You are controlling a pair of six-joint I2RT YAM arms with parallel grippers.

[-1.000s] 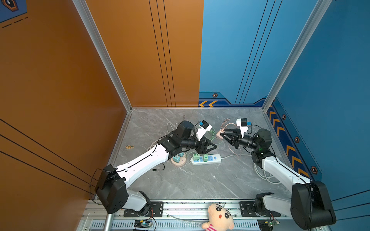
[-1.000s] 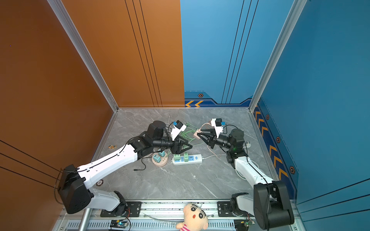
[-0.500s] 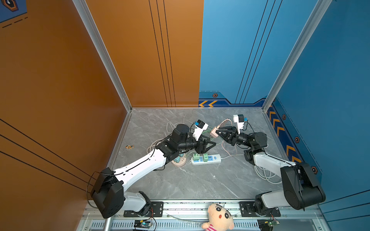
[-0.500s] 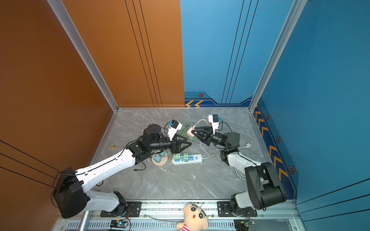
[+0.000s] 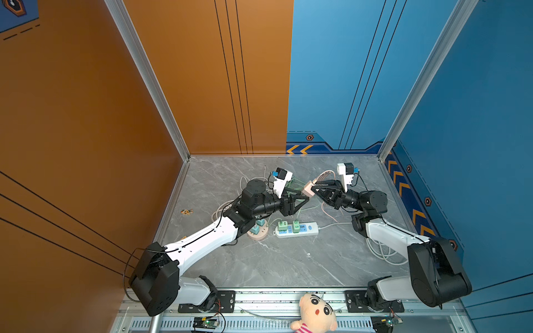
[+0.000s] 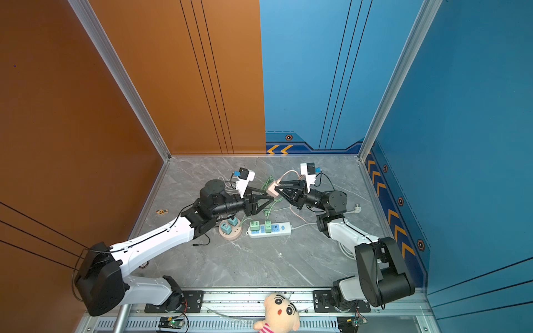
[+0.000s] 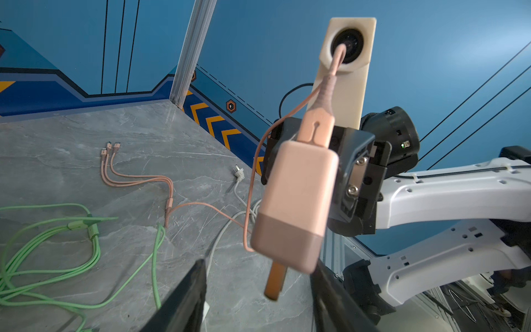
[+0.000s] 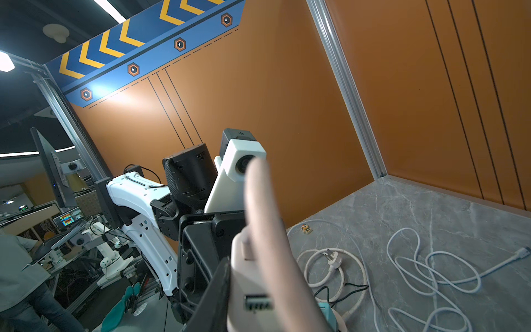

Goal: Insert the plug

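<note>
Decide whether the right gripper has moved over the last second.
Yes. In a top view the right gripper, shut on the pink charger, has shifted left relative to the white power strip.

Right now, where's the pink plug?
The pink plug is raised mid-table in both top views, held by the right gripper, facing the open left gripper, behind the power strip.

Pink plug (image 8: 258,276) blurred and cropped in right wrist view, left gripper (image 7: 258,287) cut off at left wrist view's edge, round socket (image 5: 258,234) partly hidden behind left arm (image 5: 207,239).
</note>
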